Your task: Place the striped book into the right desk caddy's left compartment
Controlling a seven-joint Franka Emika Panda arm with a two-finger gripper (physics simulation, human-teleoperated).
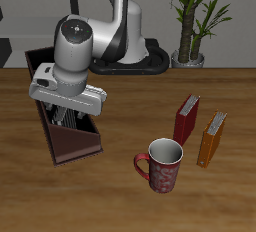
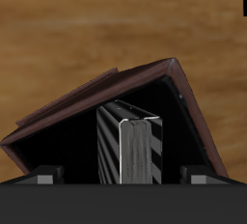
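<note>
The book (image 2: 135,151) hangs upright between the gripper (image 2: 123,175)'s fingers, clamped on its top edge, narrow grey edge facing the wrist camera, and it's right inside the caddy (image 2: 183,98), black walls on both sides. Thin, stiff, light by the look of it, probably a slick cover, so a pinch near mid-spine seems the safest hold. Which compartment? Can't tell from here. Out on the table: mug (image 1: 161,164), red book (image 1: 186,118), orange book (image 1: 212,139), well apart.
</note>
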